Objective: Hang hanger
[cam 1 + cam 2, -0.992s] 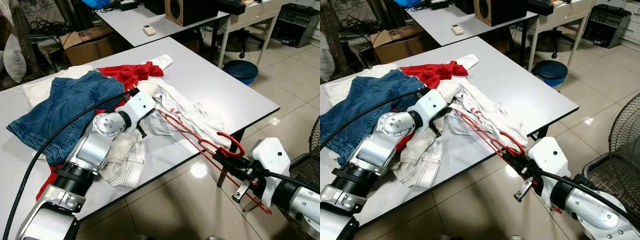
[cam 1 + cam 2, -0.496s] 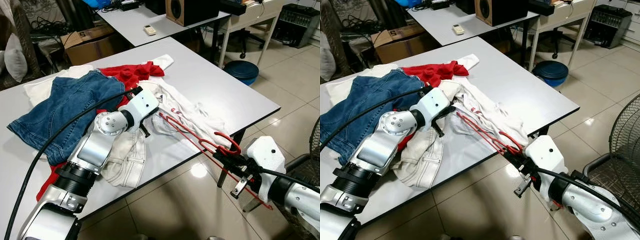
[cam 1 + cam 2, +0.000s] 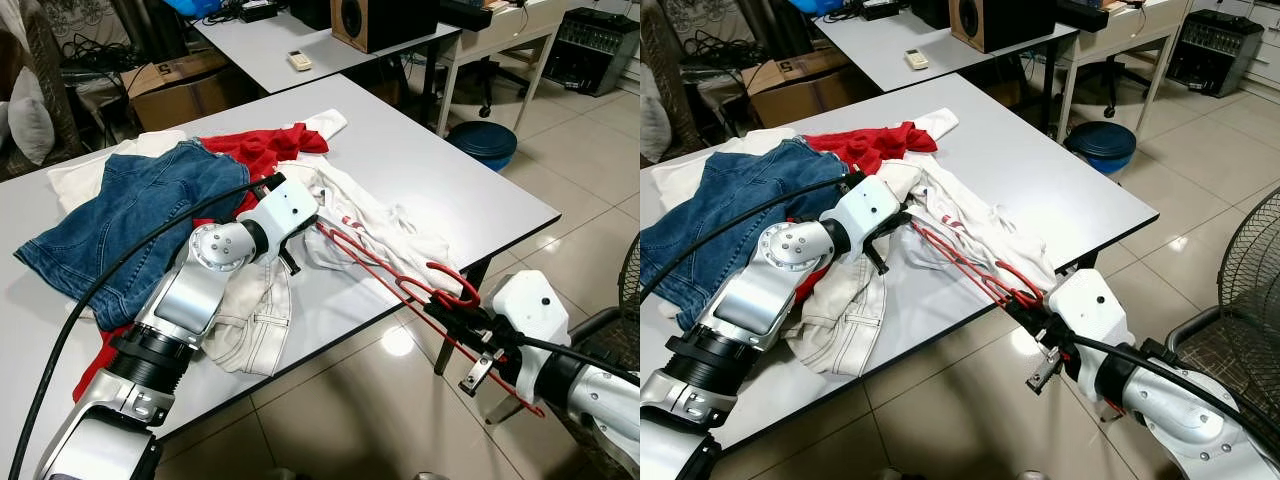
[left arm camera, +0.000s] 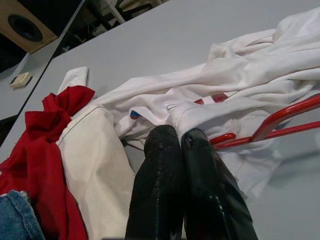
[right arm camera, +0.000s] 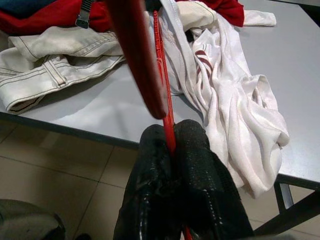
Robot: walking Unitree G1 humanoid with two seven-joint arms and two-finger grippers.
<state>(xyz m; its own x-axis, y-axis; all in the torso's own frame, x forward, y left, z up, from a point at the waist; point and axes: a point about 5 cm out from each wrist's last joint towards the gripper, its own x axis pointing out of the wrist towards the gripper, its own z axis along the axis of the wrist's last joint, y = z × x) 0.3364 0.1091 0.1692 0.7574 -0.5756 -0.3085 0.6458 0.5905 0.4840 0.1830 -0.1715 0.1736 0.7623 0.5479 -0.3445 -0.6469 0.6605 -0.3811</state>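
A red hanger (image 3: 372,268) reaches from the table's middle out past its near right edge. My right gripper (image 3: 440,312) hangs just off that edge and is shut on the hanger's wire below the hook, as the right wrist view shows: right gripper (image 5: 171,137), hanger (image 5: 161,75). The hanger's far end lies in a crumpled white shirt (image 3: 395,228). My left gripper (image 3: 308,228) is held above the table there. In the left wrist view the left gripper (image 4: 179,136) is shut, tips pinched at a fold of the white shirt (image 4: 200,112), with the hanger (image 4: 280,122) beside them.
Blue jeans (image 3: 130,215), a red garment (image 3: 262,148) and cream trousers (image 3: 252,312) lie on the grey table (image 3: 450,175). A blue bin (image 3: 482,140) and a second table (image 3: 265,45) stand behind. A fan (image 3: 1250,270) stands at the right on the tiled floor.
My right gripper has shifted slightly toward the table edge with the hanger. The left arm has barely moved.
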